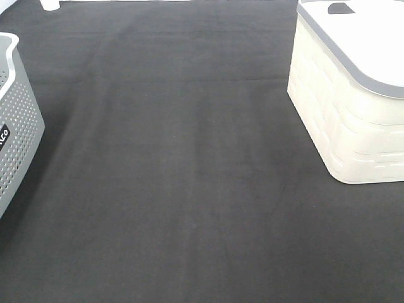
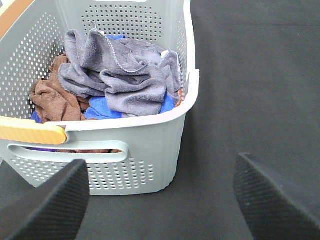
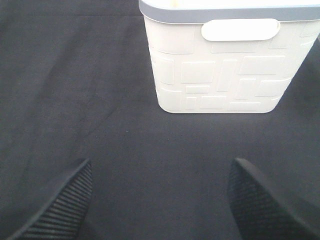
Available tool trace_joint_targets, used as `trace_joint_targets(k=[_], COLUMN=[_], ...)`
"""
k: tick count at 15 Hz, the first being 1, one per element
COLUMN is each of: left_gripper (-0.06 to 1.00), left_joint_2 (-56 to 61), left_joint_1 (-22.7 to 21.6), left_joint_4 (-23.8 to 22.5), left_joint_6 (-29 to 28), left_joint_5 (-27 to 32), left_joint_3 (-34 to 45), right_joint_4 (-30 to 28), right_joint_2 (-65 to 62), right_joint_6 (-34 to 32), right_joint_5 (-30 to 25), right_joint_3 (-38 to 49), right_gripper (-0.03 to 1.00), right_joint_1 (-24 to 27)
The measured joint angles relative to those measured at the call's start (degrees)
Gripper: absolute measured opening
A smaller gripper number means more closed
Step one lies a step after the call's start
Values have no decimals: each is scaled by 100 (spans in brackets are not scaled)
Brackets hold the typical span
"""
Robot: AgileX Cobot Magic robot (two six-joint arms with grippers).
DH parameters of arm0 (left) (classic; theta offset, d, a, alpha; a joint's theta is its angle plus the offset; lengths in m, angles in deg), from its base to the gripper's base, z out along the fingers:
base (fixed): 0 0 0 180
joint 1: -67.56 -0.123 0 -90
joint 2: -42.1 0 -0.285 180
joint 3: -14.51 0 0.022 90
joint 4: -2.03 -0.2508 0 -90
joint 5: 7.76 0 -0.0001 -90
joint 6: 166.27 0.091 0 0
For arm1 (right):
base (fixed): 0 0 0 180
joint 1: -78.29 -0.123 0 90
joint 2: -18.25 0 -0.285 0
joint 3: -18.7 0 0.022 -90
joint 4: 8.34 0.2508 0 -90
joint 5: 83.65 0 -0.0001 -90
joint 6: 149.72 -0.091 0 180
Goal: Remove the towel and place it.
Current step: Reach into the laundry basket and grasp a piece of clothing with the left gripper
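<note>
Just ahead of the left gripper [image 2: 161, 165], the towel [image 2: 125, 75] tops the basket [image 2: 150, 145].

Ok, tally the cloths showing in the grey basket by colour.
Grey-purple towel: 1
Brown cloth: 1
Blue cloth: 1, showing in patches, possibly more
Total: 3 visible in the grey basket; others may lie buried.

Left gripper [image 2: 160, 200]: jaws spread wide, nothing held between them; the two dark ribbed fingers [image 2: 50, 202] show only at their tips (seen from the wrist).
Right gripper [image 3: 160, 200]: jaws likewise spread wide and empty; both ribbed fingers [image 3: 57, 207] sit level with each other.
</note>
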Motion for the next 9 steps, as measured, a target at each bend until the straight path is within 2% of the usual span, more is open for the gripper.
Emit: trace_joint_targets(k=[9], left_gripper=[74], left_joint_2=[0], left_joint_1=[0], left_joint_4=[-52], left_joint_6=[-149], left_joint_5=[0], left_joint_3=[0], right_joint_4=[6], right_joint_2=[0], right_joint_6=[0], right_joint_5=[0], right_joint_3=[0], right_gripper=[74], right_joint_1=[0])
